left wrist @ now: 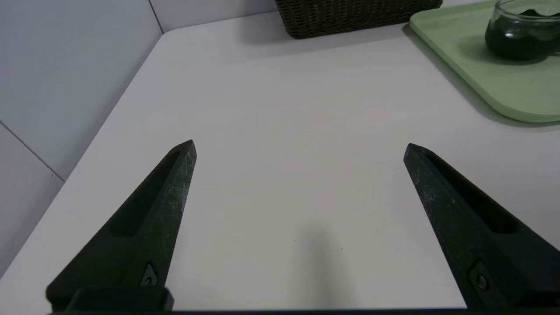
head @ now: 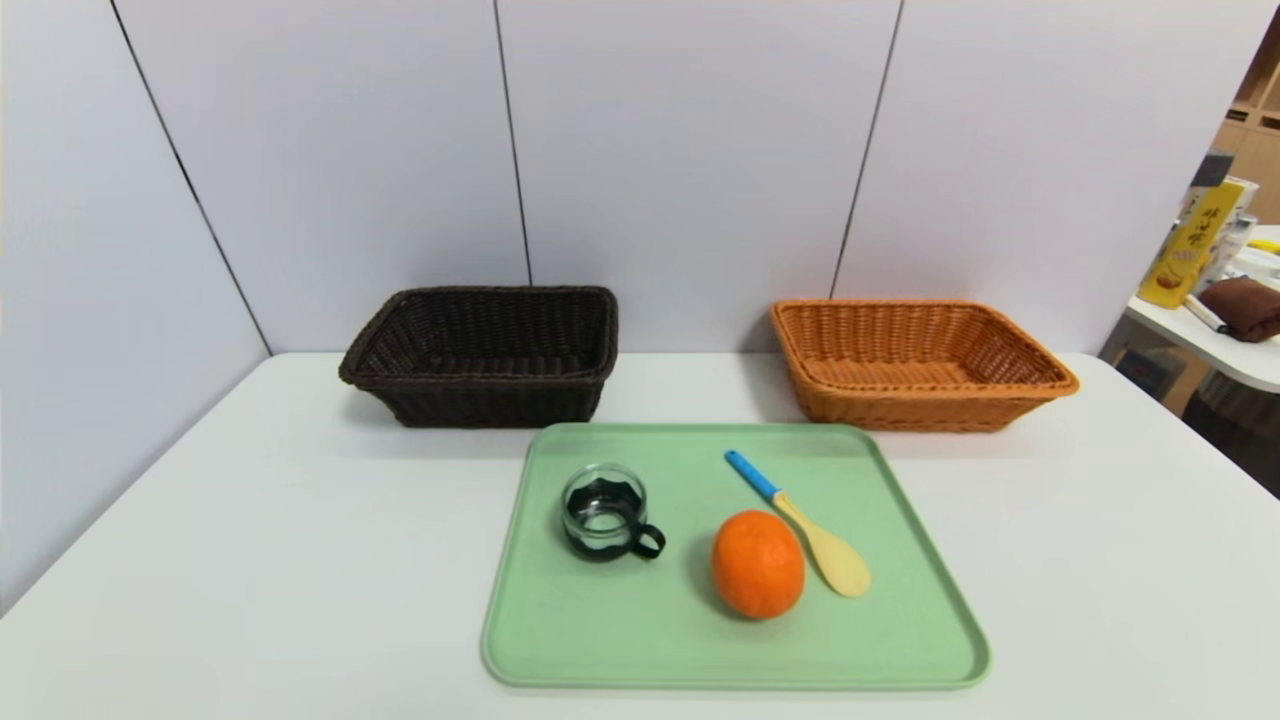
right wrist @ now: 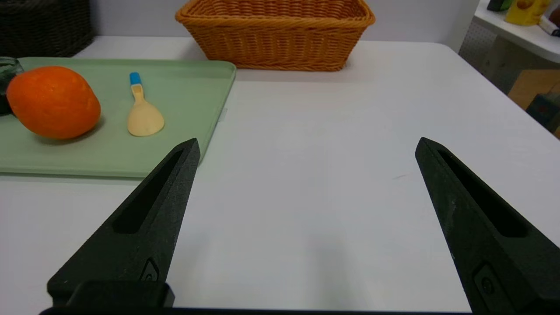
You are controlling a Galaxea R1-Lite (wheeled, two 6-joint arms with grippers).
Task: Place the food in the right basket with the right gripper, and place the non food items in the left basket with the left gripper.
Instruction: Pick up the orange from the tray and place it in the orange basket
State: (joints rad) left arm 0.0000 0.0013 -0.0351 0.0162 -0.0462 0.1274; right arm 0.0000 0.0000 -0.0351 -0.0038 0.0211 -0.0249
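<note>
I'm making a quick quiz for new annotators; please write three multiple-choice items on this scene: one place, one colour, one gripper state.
1. Where is the orange fruit?
A) in the dark basket
B) on the tray
C) in the orange-tan basket

2. What colour is the spoon's handle?
A) blue
B) red
C) black

3. How does the right gripper stand?
A) shut on the spoon
B) shut, empty
C) open, empty

1: B, the orange fruit sits on the green tray.
2: A, the spoon has a blue handle beyond its beige bowl.
3: C, the right gripper hovers over the white table, jaws wide apart with nothing between them.
</note>
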